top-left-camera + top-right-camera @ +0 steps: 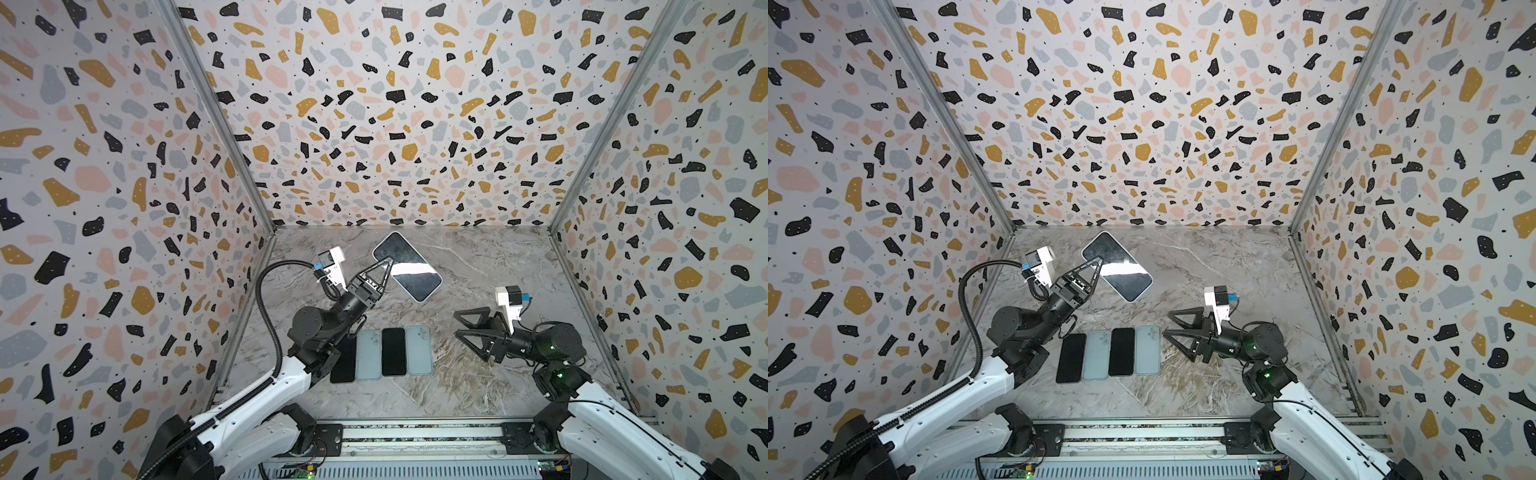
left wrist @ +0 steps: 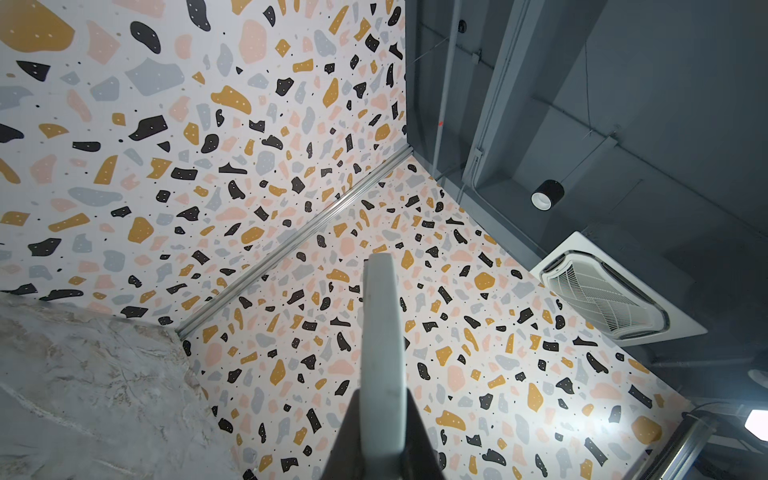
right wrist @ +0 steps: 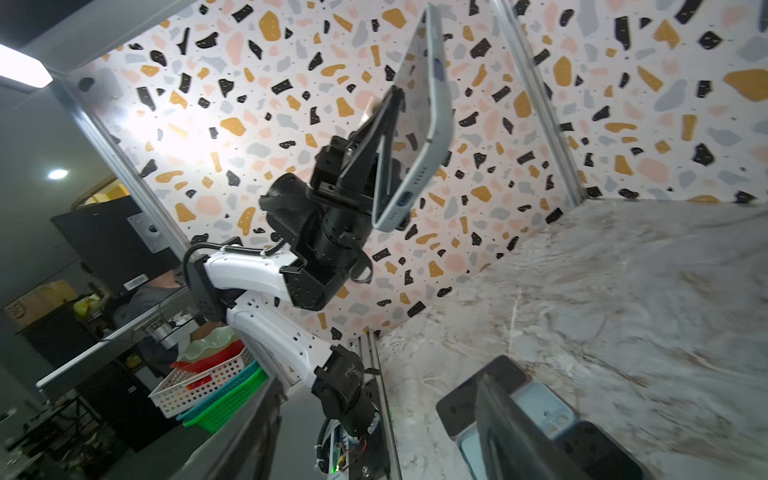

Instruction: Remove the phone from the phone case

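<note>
Pinching glossy, round-cornered phone: left fingers.

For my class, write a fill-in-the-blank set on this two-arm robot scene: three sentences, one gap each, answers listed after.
1. The left gripper holds the cased phone up in the ____, clear of the table.
2. The right gripper has its jaws ____.
3. Near the front, ____ flat items lie in a row, black phones alternating with pale cases.
Missing words: air; open; four.

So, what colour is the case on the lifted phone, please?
Case: pale blue-grey; best in right wrist view.
</note>
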Tool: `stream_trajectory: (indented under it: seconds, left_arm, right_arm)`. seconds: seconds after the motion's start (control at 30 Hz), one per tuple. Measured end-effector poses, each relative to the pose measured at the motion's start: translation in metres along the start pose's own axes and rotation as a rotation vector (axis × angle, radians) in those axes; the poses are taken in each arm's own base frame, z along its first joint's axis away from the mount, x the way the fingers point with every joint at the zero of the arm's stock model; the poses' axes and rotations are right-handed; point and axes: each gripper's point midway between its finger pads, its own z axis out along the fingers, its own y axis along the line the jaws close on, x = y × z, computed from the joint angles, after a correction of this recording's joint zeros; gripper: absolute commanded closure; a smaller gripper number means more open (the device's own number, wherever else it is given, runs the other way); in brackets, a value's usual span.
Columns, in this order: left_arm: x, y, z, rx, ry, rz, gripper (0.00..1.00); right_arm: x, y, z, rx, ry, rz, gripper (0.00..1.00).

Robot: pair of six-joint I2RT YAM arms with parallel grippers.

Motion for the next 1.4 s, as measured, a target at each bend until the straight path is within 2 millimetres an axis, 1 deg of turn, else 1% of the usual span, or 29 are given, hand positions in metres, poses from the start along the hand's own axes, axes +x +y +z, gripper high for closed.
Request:
stream_trajectory:
  seconds: [0.1, 0.17, 0.23, 0.37, 0.47, 0.57, 0.67, 0.83, 0.93, 1.07, 1.23, 1.4]
  left_arm:
    - [0.003, 0.004, -0.004, -0.011, 0.002, -0.007, 1.0]
    - [0.005, 0.008, -0.006, -0.022, 0.003, -0.013, 1.0]
    - [0.006, 0.01, -0.006, -0.027, 0.004, -0.02, 1.0]
    - [0.009, 0.007, -0.006, -0.019, 0.008, -0.036, 1.0]
    - [0.012, 0.005, -0.006, -0.013, 0.014, -0.045, 1.0]
    - [0.015, 0.003, -0.006, -0.009, 0.021, -0.051, 1.0]
    - [0.019, 0.001, -0.005, -0.003, 0.029, -0.057, 1.0]
    - [0.022, -0.005, -0.005, 0.014, 0.033, -0.064, 1.0]
    - [0.022, -0.007, -0.005, 0.023, 0.032, -0.066, 1.0]
    - [0.023, -0.008, -0.005, 0.027, 0.03, -0.068, 1.0]
    - [0.025, -0.008, -0.006, 0.025, 0.033, -0.071, 1.0]
    - [0.025, -0.009, -0.005, 0.027, 0.032, -0.074, 1.0]
  right_arm:
    - [0.002, 0.016, 0.012, -0.062, -0.017, -0.041, 0.3]
    - [0.006, 0.02, 0.019, -0.084, -0.021, -0.056, 0.32]
    - [0.011, 0.019, 0.026, -0.091, -0.018, -0.058, 0.33]
    - [0.02, 0.007, 0.037, -0.077, -0.01, -0.046, 0.37]
    - [0.021, 0.003, 0.042, -0.075, -0.017, -0.046, 0.38]
    - [0.018, 0.003, 0.045, -0.082, -0.029, -0.053, 0.4]
    - [0.01, 0.005, 0.05, -0.092, -0.047, -0.068, 0.42]
    - [-0.001, 0.007, 0.055, -0.099, -0.075, -0.087, 0.48]
    - [-0.002, 0.006, 0.057, -0.098, -0.076, -0.086, 0.53]
    - [0.0, 0.004, 0.058, -0.093, -0.071, -0.08, 0.57]
    - [-0.001, 0.004, 0.059, -0.097, -0.073, -0.075, 0.6]
    - [-0.007, 0.007, 0.062, -0.111, -0.086, -0.082, 0.64]
